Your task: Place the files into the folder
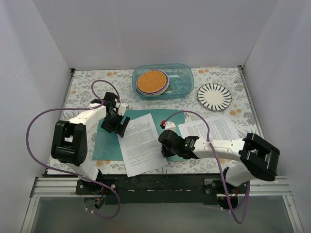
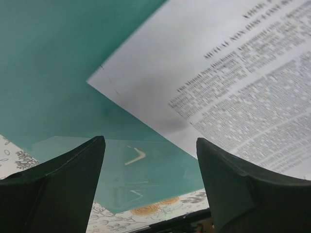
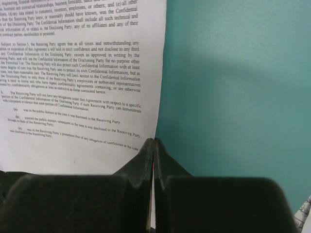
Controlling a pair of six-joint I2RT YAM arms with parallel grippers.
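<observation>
The right pincer [image 3: 153,145] is being held shut on the right edge of the printed sheet [image 3: 82,111]. Its two tips are being pressed together, with only a white sliver being shown in the seam. This is being made plain by its own wrist camera alone, since from above the tips cannot be made out against the dark body of the arm.

The left pincer [image 2: 149,141] is being held wide, with nothing between its fingers [image 2: 68,184]. The sheet's upper left corner is being seen just ahead of it, lying flat on the folder [image 2: 58,73] and apart from both fingers.

The whole layout is being given only by the overhead camera. The folder is lying flat on the flowered surface [image 1: 82,92] between the two arms. The sheet is lying askew across its middle, with its near end reaching past the folder's near edge.

The sheet is white and packed with small black paragraphs; the folder is plain teal. A second sheet [image 1: 210,127] is lying just beside the folder's right edge. Farther back, a clear blue tub [image 1: 184,82] and a striped plate [image 1: 214,96] are standing.
</observation>
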